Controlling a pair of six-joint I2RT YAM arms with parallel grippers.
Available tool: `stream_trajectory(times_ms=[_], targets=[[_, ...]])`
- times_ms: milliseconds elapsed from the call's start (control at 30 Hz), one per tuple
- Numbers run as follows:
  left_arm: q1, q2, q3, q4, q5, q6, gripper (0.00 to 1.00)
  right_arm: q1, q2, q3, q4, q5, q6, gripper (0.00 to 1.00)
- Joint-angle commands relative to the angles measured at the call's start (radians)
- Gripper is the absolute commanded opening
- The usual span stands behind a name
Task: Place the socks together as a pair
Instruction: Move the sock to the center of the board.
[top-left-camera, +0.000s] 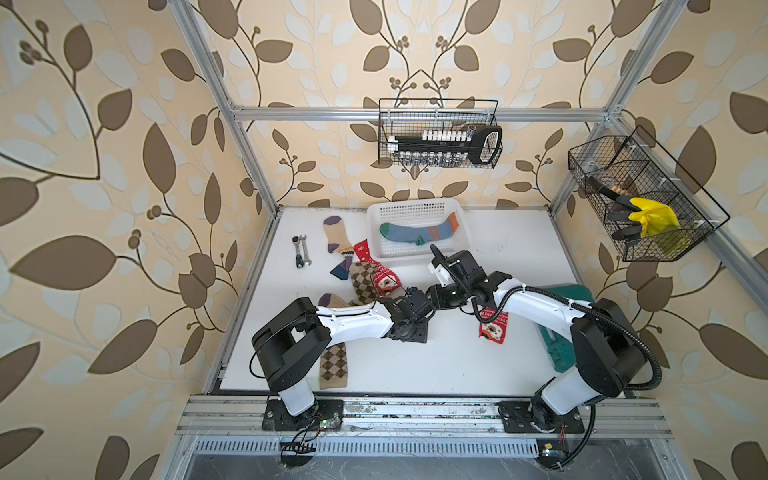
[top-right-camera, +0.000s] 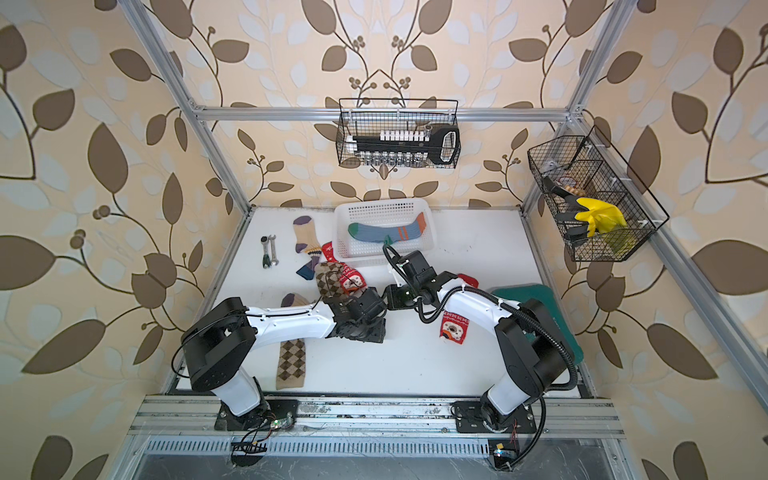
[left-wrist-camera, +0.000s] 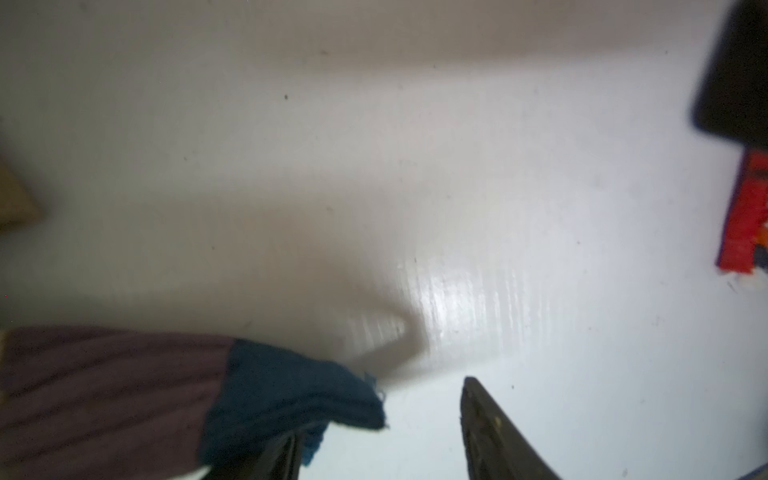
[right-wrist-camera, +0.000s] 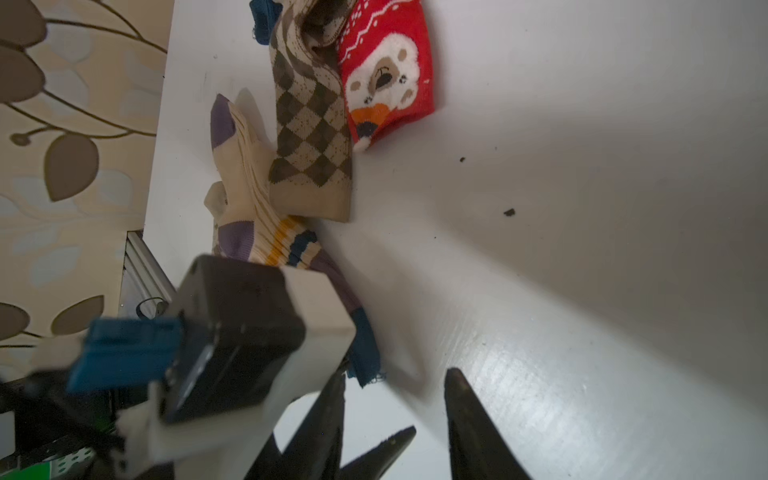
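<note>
We see the left gripper (left-wrist-camera: 380, 415) gaping w/ the navy cuff (left-wrist-camera: 291, 395) of the beige purple-toed knit sock (top-left-camera: 330, 300) draped on one finger, unpinched, centre-left in a top view, while the right gripper (right-wrist-camera: 395, 407) hangs part open & empty alongside, prob. to take the cuff.

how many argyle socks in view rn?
2. The far argyle sock lies in the pile mid-table, against the red bear sock; the near argyle sock is by the front edge, partly under the left arm. The arms could hide more.
</note>
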Motion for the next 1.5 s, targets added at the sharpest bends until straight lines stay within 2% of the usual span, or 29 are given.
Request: stream_trajectory(times_ms=[0, 100, 167, 233, 400, 600, 667, 800, 867, 933, 1067, 1100, 1167, 1233, 1333, 1467], targets=[[0.006, -0.190, -0.003, -0.050, -0.098, -0.027, 0.61, 0.002, 0.025, -0.006, 0.047, -0.072, 0.013, 0.40], [0.013, -0.337, -0.045, -0.122, -0.215, -0.023, 0.61, 0.021, 0.062, 0.020, 0.039, -0.079, 0.017, 0.41], [0.045, -0.424, -0.102, -0.140, -0.242, -0.025, 0.61, 0.046, 0.090, 0.042, 0.031, -0.079, 0.018, 0.43], [0.106, -0.494, -0.176, -0.129, -0.217, -0.032, 0.61, 0.083, 0.117, 0.067, 0.018, -0.072, 0.012, 0.44], [0.308, -0.645, -0.356, -0.061, -0.067, -0.032, 0.60, 0.200, 0.179, 0.130, -0.041, -0.023, -0.019, 0.47], [0.406, -0.710, -0.410, -0.067, -0.016, -0.009, 0.60, 0.271, 0.246, 0.207, -0.159, 0.137, -0.059, 0.47], [0.423, -0.720, -0.424, -0.062, -0.007, -0.009, 0.59, 0.293, 0.259, 0.241, -0.204, 0.207, -0.074, 0.40], [0.456, -0.746, -0.448, -0.044, 0.011, -0.008, 0.59, 0.319, 0.280, 0.307, -0.282, 0.286, -0.105, 0.14], [0.471, -0.755, -0.453, -0.046, 0.016, -0.004, 0.59, 0.322, 0.274, 0.319, -0.303, 0.316, -0.116, 0.06], [0.487, -0.761, -0.456, -0.043, 0.022, 0.003, 0.59, 0.322, 0.259, 0.321, -0.322, 0.339, -0.127, 0.00], [0.531, -0.760, -0.482, -0.015, 0.057, 0.005, 0.59, 0.322, 0.213, 0.303, -0.351, 0.375, -0.143, 0.00], [0.545, -0.759, -0.494, -0.004, 0.075, 0.005, 0.59, 0.322, 0.202, 0.295, -0.352, 0.373, -0.150, 0.03], [0.568, -0.754, -0.510, 0.016, 0.101, 0.003, 0.59, 0.322, 0.181, 0.273, -0.347, 0.371, -0.166, 0.25], [0.581, -0.751, -0.522, 0.024, 0.113, 0.000, 0.59, 0.322, 0.170, 0.256, -0.341, 0.385, -0.183, 0.39], [0.589, -0.757, -0.531, 0.028, 0.120, -0.003, 0.58, 0.322, 0.189, 0.264, -0.349, 0.407, -0.203, 0.47], [0.592, -0.787, -0.535, 0.009, 0.116, -0.005, 0.58, 0.325, 0.244, 0.304, -0.350, 0.368, -0.208, 0.49]])
